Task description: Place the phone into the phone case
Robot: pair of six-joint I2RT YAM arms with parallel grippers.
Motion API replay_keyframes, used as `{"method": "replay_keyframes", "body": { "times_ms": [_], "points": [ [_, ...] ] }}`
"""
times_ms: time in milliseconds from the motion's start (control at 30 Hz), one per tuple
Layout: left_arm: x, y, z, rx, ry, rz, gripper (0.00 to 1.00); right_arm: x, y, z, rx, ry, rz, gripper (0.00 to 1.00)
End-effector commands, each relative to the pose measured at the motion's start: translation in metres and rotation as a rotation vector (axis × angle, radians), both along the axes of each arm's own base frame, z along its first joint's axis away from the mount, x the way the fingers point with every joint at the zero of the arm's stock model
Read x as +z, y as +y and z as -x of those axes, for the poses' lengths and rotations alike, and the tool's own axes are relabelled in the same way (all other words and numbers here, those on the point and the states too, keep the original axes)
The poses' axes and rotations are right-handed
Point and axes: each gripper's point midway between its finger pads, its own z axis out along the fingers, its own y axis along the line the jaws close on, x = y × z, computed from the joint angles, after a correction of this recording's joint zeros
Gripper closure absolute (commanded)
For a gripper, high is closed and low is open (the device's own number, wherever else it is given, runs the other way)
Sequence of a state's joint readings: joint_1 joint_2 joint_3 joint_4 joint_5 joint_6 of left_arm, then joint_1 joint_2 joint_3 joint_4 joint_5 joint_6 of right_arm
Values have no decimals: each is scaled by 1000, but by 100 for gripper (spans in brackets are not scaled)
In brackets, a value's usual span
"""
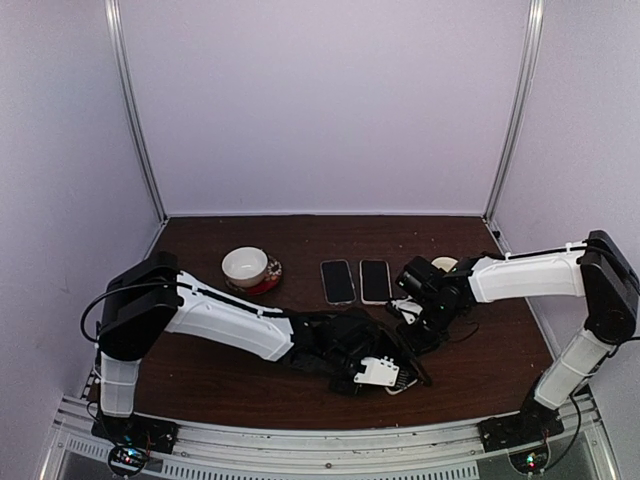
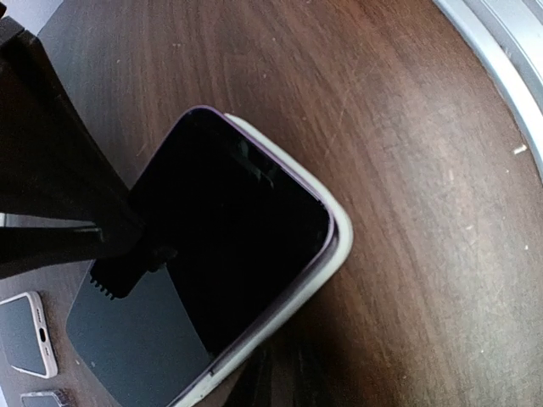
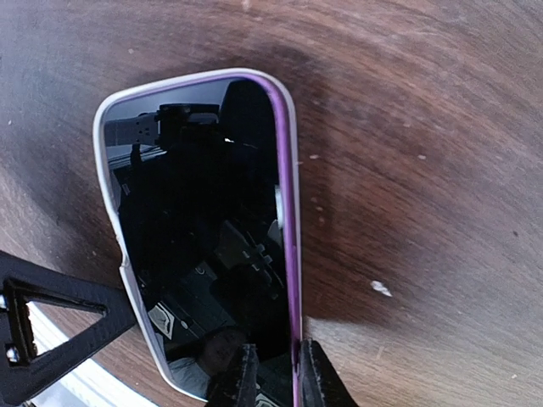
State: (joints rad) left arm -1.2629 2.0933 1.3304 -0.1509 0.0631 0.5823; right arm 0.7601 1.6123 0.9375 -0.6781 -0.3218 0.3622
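This is a robotics lab test cell. Two white-and-black robot arms, the left arm (image 1: 225,320) and the right arm (image 1: 525,275), are bolted to an aluminium rail (image 1: 330,445) along the near edge of a dark wooden table (image 1: 480,370). Bare pale walls (image 1: 320,100) close in three sides, and slim metal posts (image 1: 135,110) stand at the table's far corners.
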Motion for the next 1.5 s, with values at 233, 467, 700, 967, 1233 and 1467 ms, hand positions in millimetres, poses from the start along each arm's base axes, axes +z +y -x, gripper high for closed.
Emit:
{"method": "replay_keyframes", "body": {
  "times_ms": [233, 467, 700, 967, 1233, 1467],
  "points": [
    [-14, -1, -4, -39, -55, -48, 89, 5, -14, -3, -34, -33, 37, 74],
    [-20, -1, -7, -26, -63, -54, 90, -18, -21, 14, -31, 37, 52, 86],
    [-21, -2, -12, -10, -85, -56, 90, -27, -7, 38, -40, 117, -61, 96],
    [-16, -7, -18, 7, -106, -37, 89, -66, -18, 70, -64, 220, 41, 98],
    [-7, -6, -27, 53, -86, -5, 89, -93, -58, 96, -100, 233, 224, 98],
    [-8, -2, -34, 80, -75, 6, 89, -113, -26, 106, -83, 272, 160, 100]
  ]
}}
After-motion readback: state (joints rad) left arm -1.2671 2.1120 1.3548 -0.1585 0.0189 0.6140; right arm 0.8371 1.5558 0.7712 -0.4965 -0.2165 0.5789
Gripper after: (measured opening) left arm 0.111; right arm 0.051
